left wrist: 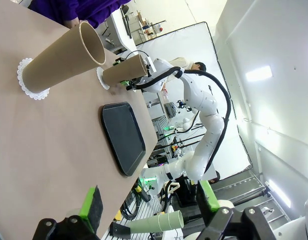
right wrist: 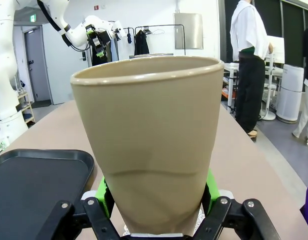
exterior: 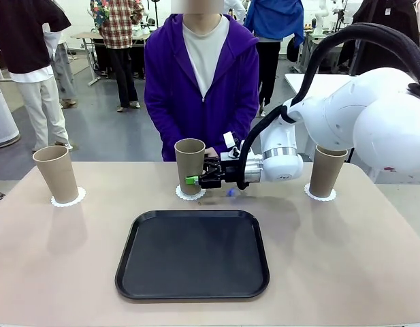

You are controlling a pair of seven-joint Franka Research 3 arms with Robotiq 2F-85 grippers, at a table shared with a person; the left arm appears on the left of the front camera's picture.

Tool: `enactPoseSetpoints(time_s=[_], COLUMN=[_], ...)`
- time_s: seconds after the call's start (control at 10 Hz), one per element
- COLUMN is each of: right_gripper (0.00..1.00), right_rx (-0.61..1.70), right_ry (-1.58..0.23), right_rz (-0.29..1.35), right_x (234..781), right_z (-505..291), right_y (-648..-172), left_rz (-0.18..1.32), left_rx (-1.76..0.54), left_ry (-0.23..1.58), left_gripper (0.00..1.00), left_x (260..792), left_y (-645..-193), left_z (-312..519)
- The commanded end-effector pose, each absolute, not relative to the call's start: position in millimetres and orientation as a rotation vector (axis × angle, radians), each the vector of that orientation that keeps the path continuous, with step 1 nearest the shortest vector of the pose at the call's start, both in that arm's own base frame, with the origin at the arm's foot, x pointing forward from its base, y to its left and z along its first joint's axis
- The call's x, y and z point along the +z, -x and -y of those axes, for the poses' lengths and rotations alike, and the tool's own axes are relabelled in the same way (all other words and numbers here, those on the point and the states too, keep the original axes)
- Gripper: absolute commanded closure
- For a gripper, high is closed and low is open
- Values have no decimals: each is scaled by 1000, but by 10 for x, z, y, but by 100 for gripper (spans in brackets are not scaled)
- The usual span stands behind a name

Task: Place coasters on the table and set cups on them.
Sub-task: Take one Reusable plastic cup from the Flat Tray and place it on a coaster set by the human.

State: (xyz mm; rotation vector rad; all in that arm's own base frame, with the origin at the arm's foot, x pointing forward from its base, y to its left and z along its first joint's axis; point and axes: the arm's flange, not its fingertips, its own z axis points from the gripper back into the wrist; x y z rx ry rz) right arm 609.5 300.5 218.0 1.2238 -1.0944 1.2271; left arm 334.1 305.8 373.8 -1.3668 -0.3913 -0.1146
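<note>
Middle cup's (exterior: 190, 164) base and coaster (exterior: 182, 194) behind right gripper (exterior: 195, 180)

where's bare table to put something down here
Bare table lies left and right of the black tray, and between the left cup and middle cup. Crowded: the right gripper sits at the middle cup, just behind the tray.

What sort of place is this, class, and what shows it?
Probably a robotics lab or data-collection hall: a white robot arm works at the table, more robot arms stand beyond, and a clothes rack stands in the background.
</note>
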Motion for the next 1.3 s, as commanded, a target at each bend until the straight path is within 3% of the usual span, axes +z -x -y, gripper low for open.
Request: enactPoseSetpoints(time_s=[0.0, 0.4, 0.5, 1.2], right_gripper=[17, 17, 0, 0], right_rx=[1192, 1191, 1193, 1228], right_ry=[-1212, -1229, -1230, -1192], right_rz=[1105, 1058, 1044, 891], right_x=[2091, 2010, 2024, 2190], right_z=[-3086, -3092, -3101, -3058], right_y=[-6217, -6205, -6197, -6123], left_rz=[394, 394, 394, 394], left_rx=[-115, -115, -115, -115], left_ry=[1365, 1365, 1365, 1365], left_gripper=[0, 0, 0, 0], left_x=[3761, 3761, 3761, 3761], left_y=[-3329, -3329, -3329, -3329], left_z=[-3070, -3070, -3070, -3070])
